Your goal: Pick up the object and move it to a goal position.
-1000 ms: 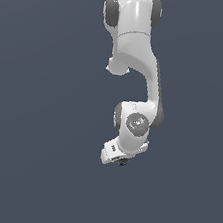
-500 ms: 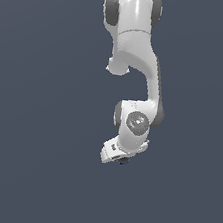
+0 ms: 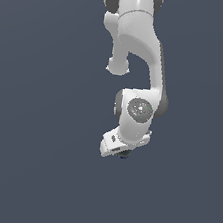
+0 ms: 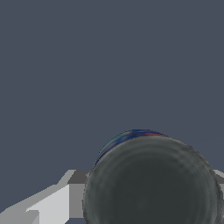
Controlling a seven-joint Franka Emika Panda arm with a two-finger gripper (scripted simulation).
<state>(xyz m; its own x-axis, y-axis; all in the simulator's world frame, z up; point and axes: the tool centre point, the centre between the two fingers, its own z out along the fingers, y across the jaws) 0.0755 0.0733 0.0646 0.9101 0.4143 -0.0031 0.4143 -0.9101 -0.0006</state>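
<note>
From my end, the arm hangs down from the upper part of the exterior view, and its claw [image 3: 122, 153] is tucked under the white wrist housing. The object [image 3: 123, 156] shows there only as a tiny dark speck right at the underside of that housing, touching or nearly touching the claw; I cannot see any desk or surface under it. In the wrist view the object [image 4: 151, 179] fills the near field as the big dark grey-green round end of a can with a blue sliver on its edge, sitting right up against the pale finger [image 4: 48, 205] beside it.

I cannot tell whether the claw is closed on the can or merely around it, since the finger tips are hidden behind the can itself.

My worry is the grip. A round, smooth can offers only narrow contact patches, so I judge it could squirt out sideways if the fingers are off-centre. A quick swing toward the goal might also roll it loose. No goal marker is visible in either view, so overshoot is possible.
</note>
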